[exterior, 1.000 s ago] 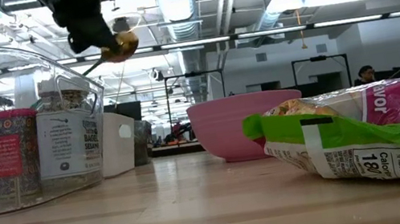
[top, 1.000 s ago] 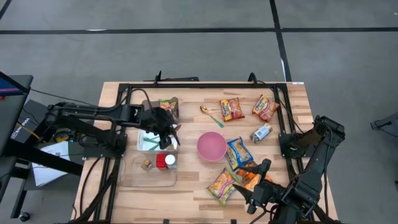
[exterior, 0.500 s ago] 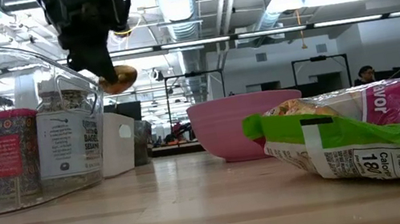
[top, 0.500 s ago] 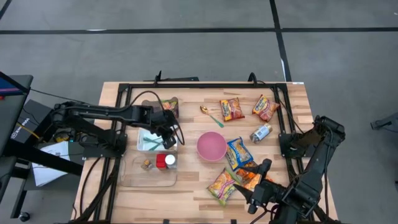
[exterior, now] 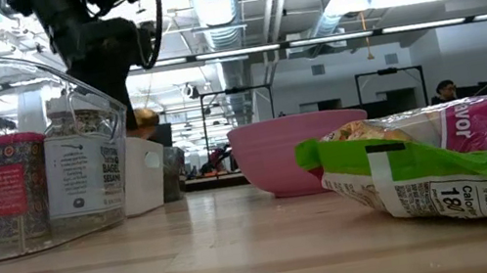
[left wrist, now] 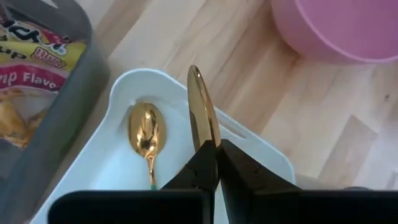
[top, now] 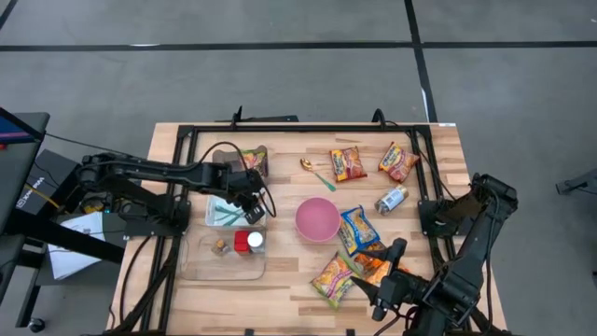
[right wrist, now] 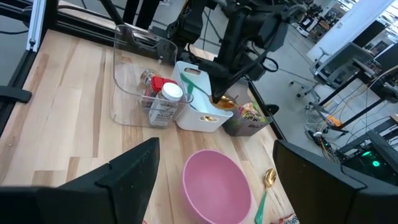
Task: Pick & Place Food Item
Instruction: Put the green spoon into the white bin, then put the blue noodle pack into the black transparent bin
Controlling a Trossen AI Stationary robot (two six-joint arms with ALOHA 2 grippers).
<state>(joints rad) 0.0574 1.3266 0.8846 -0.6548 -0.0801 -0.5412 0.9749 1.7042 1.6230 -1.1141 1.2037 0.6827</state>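
My left gripper (top: 250,191) is shut on a gold spoon (left wrist: 202,112) over the white tray (top: 222,215), at the table's left. The spoon's bowl also shows low at the tray's rim in the low view (exterior: 143,118). A second gold spoon (left wrist: 146,130) lies flat in the tray. My right gripper (top: 387,280) is open and empty near the table's near right corner; its fingers stand wide apart in the right wrist view (right wrist: 211,186). My left gripper pinches the gold spoon between its two fingers at the base of the bowl (left wrist: 210,144). The fingers come from above, slanting down. The bowl sticks out past the fingertips, turned on edge, clear of the tray's floor. The green handle shows beyond the gripper.
A clear bin (top: 224,257) with spice jars stands on the near side of the tray, and a grey bin with a noodle pack (top: 254,161) on its far side. A pink bowl (top: 317,219), another spoon (top: 315,171) and several snack packets (top: 359,229) lie to the right.
My left gripper has gone down with the gold spoon toward the white tray. The spoon's bowl has dropped to the height of the tray's rim. The gripper stays shut on it.
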